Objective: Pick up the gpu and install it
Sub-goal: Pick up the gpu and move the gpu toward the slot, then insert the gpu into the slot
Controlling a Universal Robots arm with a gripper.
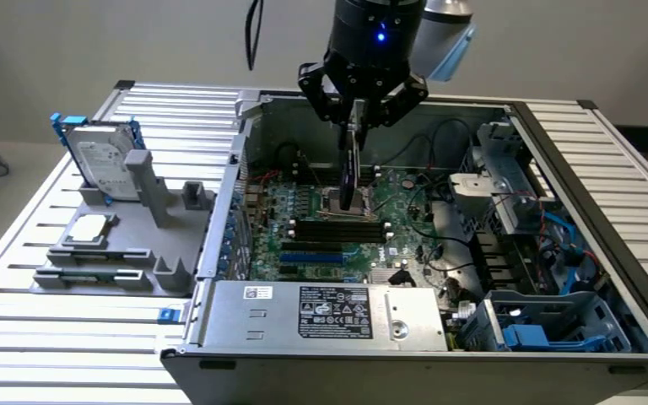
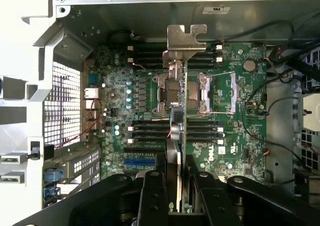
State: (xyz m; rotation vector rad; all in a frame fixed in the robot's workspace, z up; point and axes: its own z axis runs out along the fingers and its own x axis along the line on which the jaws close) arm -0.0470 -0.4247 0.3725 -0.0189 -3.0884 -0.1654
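I have the pincer (image 1: 358, 114) clenched on the gpu (image 1: 353, 164), its two fingers pressed against the card's flat faces, so the card hangs edge-on beneath it, inside the open case (image 1: 504, 114) and over the motherboard (image 1: 301, 245). That grip makes sense to me: pinching the broad faces stops the thin card from twisting and leaves its lower edge free to face the motherboard. In the wrist view the silver bracket (image 2: 186, 37) sits at the end of the card farthest from the pincer, and the green board runs back from it in a straight line between the fingers, which I read as a square, untilted hold. The card is above the middle of the motherboard, over the processor socket (image 2: 172, 93), with rows of memory slots (image 1: 330, 228) on the motherboard just beside that spot. The blue slot (image 2: 142, 162) lies further out on the motherboard, clear of the card's line, so I judge the gpu is not seated anywhere yet. Whether its lower edge touches the motherboard I cannot tell. The power supply (image 1: 324, 314) borders one side of the motherboard and loose black cables (image 1: 448, 245) crowd another, which would explain carrying the card over the open centre. Well away from the motherboard, outside the case, a grey holder (image 1: 110, 245) on the slatted surface (image 1: 31, 337) keeps a hard drive (image 1: 105, 160) in its blue frame standing upright, ready to be reached.
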